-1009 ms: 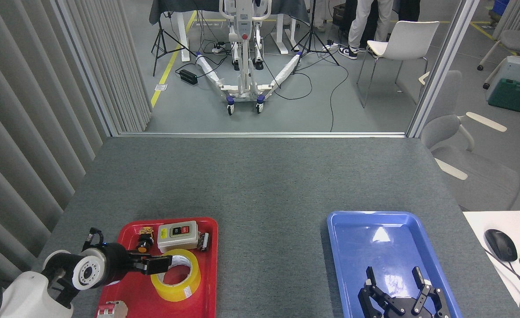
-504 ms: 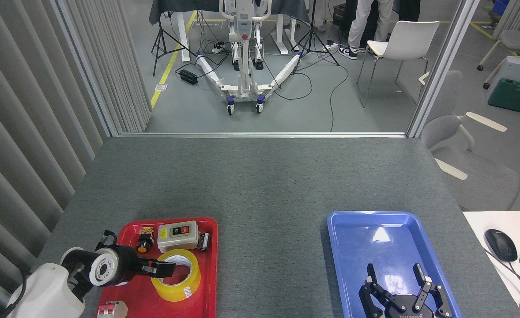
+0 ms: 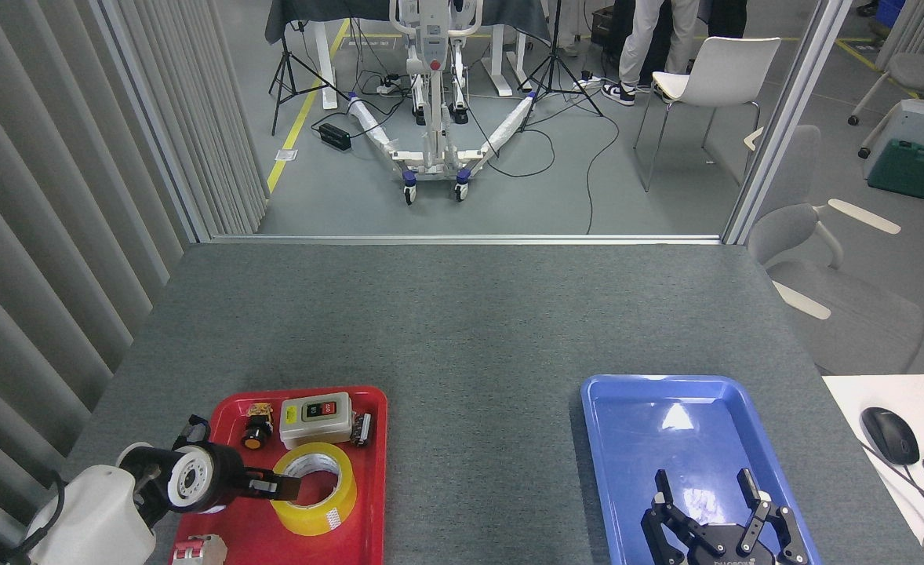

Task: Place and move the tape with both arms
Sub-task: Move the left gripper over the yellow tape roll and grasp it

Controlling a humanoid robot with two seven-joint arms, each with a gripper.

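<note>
While my right gripper (image 3: 709,506) waits with jaws spread over the blue tray (image 3: 611,439), the tape (image 3: 314,488) lies flat, touching my left gripper (image 3: 285,488), whose jaws I cannot read.

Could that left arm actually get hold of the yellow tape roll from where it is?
Probably yes. The left gripper is already at the tape in the red tray, its tips at the roll's left rim, with nothing between them. Whether it is gripping is unclear.
</note>
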